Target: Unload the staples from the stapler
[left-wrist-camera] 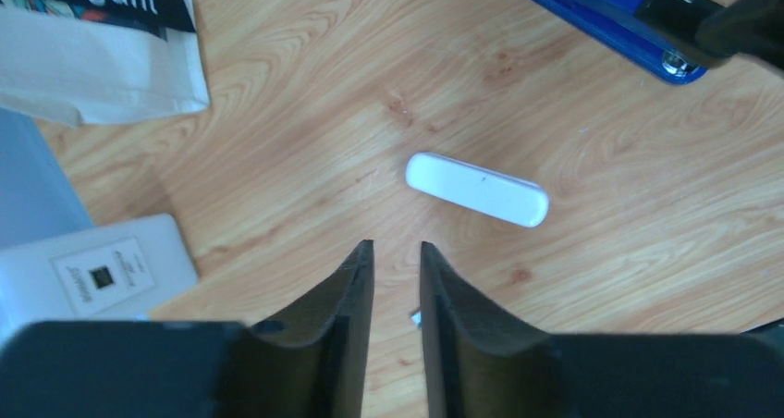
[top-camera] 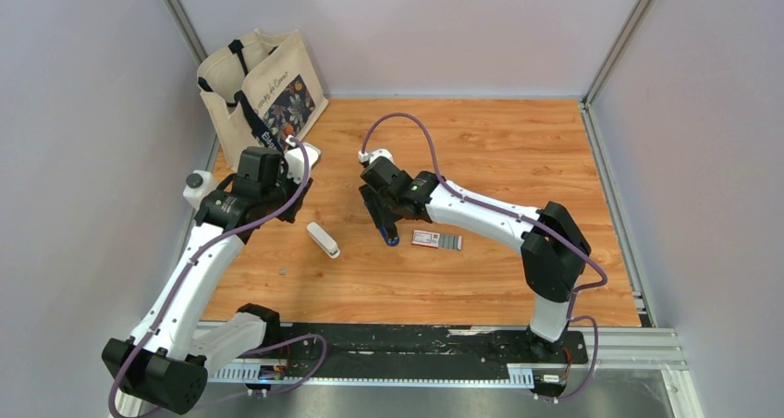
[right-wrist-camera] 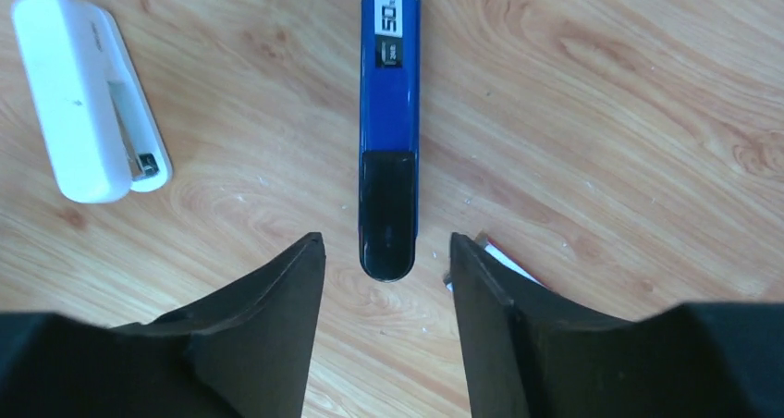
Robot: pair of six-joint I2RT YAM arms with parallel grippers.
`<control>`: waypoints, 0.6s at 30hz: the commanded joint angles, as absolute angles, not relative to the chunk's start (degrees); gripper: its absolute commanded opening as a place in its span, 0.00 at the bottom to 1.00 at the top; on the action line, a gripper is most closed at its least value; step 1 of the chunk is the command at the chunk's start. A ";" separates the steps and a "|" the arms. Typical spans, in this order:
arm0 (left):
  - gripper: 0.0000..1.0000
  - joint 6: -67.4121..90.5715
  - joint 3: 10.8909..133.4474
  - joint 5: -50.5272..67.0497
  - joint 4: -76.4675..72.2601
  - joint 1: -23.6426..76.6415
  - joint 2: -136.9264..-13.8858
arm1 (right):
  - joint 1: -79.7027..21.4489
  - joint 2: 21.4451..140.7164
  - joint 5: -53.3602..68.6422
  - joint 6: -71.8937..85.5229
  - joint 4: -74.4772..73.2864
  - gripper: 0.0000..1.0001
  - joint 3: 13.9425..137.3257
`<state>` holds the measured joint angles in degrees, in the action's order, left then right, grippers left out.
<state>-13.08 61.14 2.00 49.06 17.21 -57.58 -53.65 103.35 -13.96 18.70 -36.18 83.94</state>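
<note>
Two grippers hang over the table (right-wrist-camera: pixel 601 113). The left gripper (left-wrist-camera: pixel 396 252) is slightly open, holding nothing. The right gripper (right-wrist-camera: pixel 386 242) is partly open, straddling the black end of the stapler (right-wrist-camera: pixel 390 94) without touching it, upper centre of the right wrist view.

I've got bright, even overhead light on the table (top-camera: pixel 499 150), shadows faint and soft. Wrist views sharp on the wood; the near black fingers (left-wrist-camera: pixel 337 344) look slightly blurred.
</note>
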 commanded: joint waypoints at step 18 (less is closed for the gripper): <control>0.84 -12.74 59.94 2.28 50.45 17.05 -54.84 | -54.40 113.46 -12.66 18.90 -41.13 0.67 91.93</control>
